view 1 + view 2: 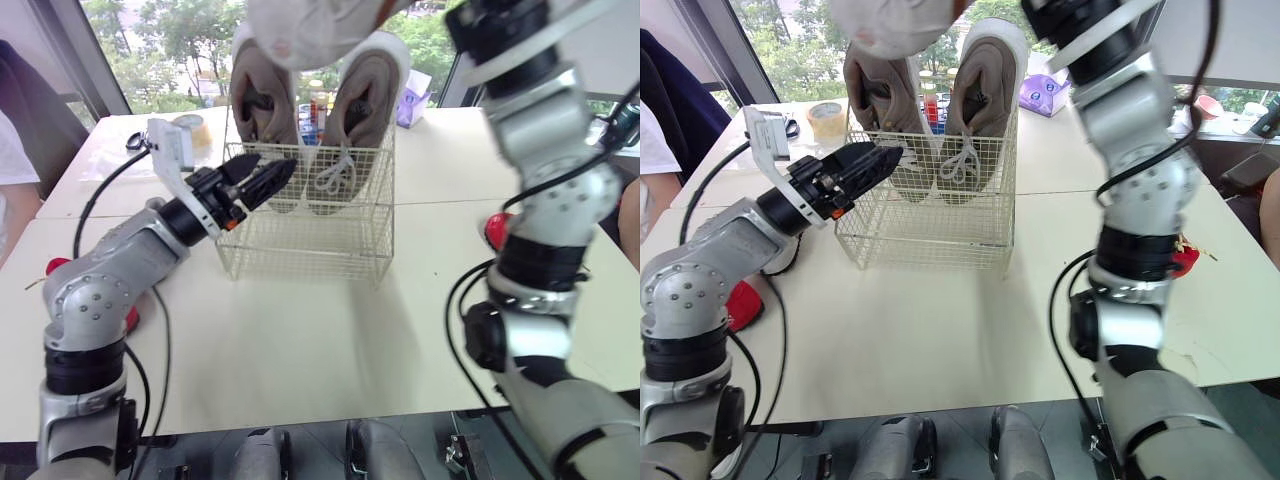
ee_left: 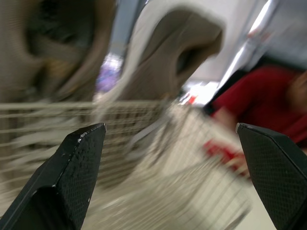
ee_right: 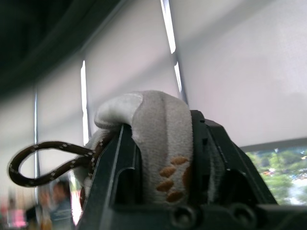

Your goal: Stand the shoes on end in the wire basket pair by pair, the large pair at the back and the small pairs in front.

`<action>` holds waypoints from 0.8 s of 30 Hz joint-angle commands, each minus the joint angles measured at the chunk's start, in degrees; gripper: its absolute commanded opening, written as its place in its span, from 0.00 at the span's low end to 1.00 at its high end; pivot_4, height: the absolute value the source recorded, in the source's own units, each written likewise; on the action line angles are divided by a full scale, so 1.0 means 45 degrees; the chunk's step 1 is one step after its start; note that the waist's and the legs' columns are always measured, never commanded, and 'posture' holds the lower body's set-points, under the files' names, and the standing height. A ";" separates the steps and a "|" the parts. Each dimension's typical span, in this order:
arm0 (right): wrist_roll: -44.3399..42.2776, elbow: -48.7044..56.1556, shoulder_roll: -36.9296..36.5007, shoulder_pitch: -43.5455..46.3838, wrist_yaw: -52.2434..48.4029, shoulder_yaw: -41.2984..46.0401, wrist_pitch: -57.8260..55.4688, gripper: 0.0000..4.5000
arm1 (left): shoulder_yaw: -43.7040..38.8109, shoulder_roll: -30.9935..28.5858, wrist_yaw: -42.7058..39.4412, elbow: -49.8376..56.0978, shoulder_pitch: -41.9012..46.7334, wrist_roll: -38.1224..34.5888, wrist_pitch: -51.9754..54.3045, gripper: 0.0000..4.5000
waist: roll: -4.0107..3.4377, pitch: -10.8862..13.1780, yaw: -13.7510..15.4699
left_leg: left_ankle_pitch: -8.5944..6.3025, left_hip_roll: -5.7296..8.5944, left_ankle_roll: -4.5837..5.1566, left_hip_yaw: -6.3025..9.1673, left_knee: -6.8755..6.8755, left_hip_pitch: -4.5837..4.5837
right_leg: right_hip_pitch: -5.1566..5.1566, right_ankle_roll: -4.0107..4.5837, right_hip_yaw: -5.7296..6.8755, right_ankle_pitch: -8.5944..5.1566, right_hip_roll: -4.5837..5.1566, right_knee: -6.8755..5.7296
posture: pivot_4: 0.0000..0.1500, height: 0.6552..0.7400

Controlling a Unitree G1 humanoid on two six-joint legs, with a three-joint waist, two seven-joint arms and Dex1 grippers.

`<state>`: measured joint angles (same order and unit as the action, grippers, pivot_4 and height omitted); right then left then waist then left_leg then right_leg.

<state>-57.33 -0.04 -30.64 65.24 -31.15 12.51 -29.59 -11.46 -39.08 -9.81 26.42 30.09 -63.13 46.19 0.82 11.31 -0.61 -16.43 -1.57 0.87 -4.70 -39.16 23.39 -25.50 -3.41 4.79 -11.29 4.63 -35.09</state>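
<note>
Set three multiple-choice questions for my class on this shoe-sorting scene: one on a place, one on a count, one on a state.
1. Where in the wire basket do the tan shoes stand?
A at the front
B at the back
C lying flat across the bottom

2. How many shoes are in the basket?
A one
B four
C two

3. How are the left jaws?
A open and empty
B shut on a shoe
C shut on a lace

Answers:
1 B: both stand on end against the rear wall.
2 C: only that pair is inside.
3 A: the left wrist view shows them spread with nothing between.
</note>
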 commanded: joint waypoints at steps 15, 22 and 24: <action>0.7228 -0.5621 -0.1162 0.0390 -0.8124 -0.3184 0.5406 0.32 | -0.0758 0.2096 0.3193 0.3061 -0.3379 0.0035 0.0018 0.99 | -0.0001 0.0005 0.0045 | 0.0015 -0.0023 -0.0027 -0.0011 -0.0004 -0.0002 | -0.0016 0.0004 -0.0008 0.0004 -0.0014 -0.0017 | 1.00 1.00; 0.7996 -0.7614 -0.0352 0.0478 -0.9112 -0.3325 0.6055 0.32 | -0.0916 0.1619 0.3017 0.3143 -0.3536 -0.0167 0.0119 0.99 | -0.0002 0.0004 0.0018 | 0.0026 -0.0021 -0.0047 -0.0009 -0.0004 -0.0005 | -0.0010 0.0005 -0.0006 0.0004 -0.0012 -0.0020 | 1.00 1.00; 0.8221 -0.8106 -0.0178 0.0406 -0.9255 -0.3327 0.6305 0.32 | -0.0963 0.1442 0.3031 0.3096 -0.3579 -0.0211 0.0179 0.99 | -0.0002 0.0004 0.0019 | 0.0028 -0.0021 -0.0049 -0.0006 -0.0004 -0.0005 | -0.0010 0.0006 -0.0004 0.0004 -0.0012 -0.0022 | 1.00 1.00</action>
<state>-20.77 -35.88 -31.64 65.77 -72.19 -3.68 -2.98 -14.30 -31.77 3.98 38.50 14.05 -63.23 47.04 0.81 11.33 -0.52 -16.30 -1.66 0.65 -4.73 -39.18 23.37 -25.54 -3.38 4.77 -11.27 4.58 -35.19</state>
